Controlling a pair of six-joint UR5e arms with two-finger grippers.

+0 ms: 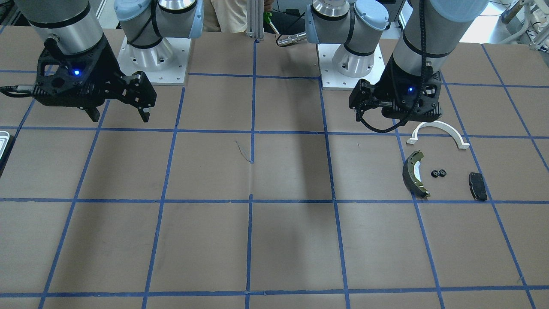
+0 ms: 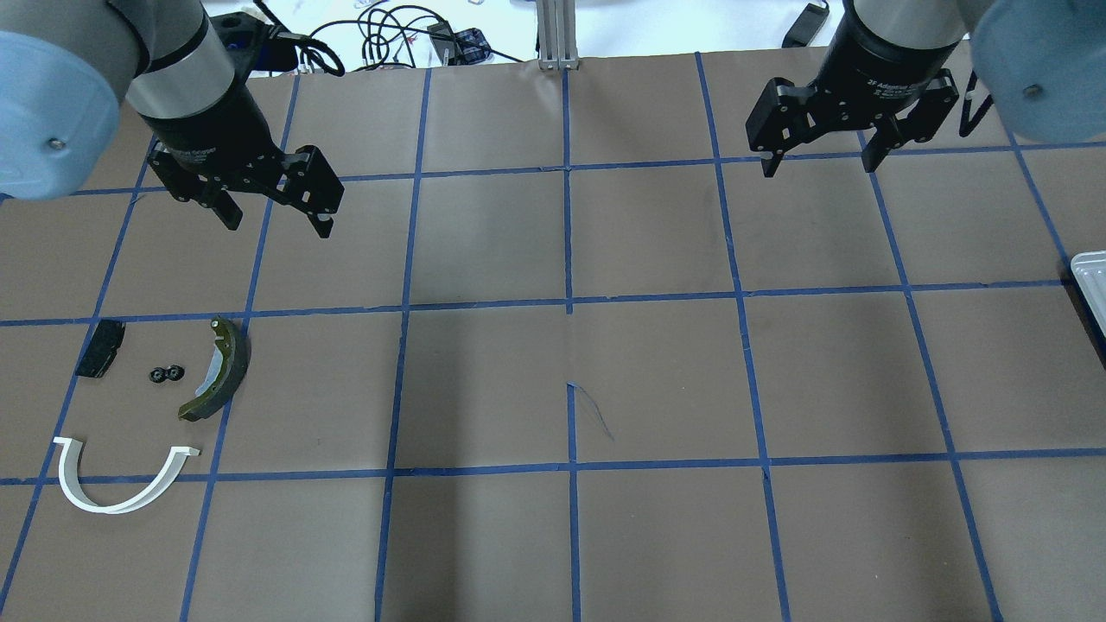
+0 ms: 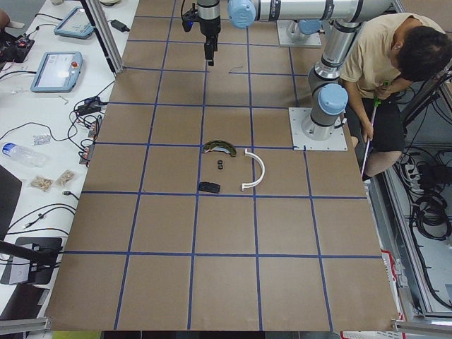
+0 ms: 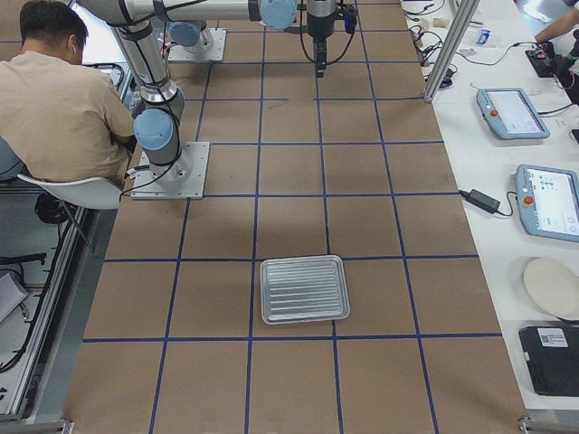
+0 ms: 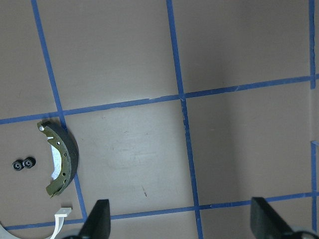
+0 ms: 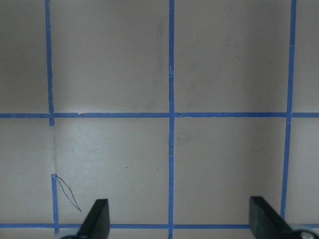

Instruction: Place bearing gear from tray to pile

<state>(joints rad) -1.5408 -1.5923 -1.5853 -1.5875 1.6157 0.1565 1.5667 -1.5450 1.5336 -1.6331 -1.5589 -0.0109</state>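
Note:
The bearing gear [image 2: 167,373], a small black pair of toothed rings, lies on the table inside the pile, between the black flat pad [image 2: 101,348] and the dark brake shoe [image 2: 220,371]. The white half-ring bracket [image 2: 112,508] lies nearer the robot. The gear also shows in the left wrist view [image 5: 23,163]. The silvery tray [image 4: 305,288] lies at the table's right end with nothing in it; only its edge [image 2: 1090,285] shows in the overhead view. My left gripper [image 2: 278,226] is open and empty, raised beyond the pile. My right gripper [image 2: 821,166] is open and empty, far from the tray.
Brown table with a blue tape grid. Both arm bases [image 1: 150,60] stand at the robot's edge. A seated person [image 4: 63,99] is beside them. Tablets [image 4: 547,199] and cables lie on the side benches.

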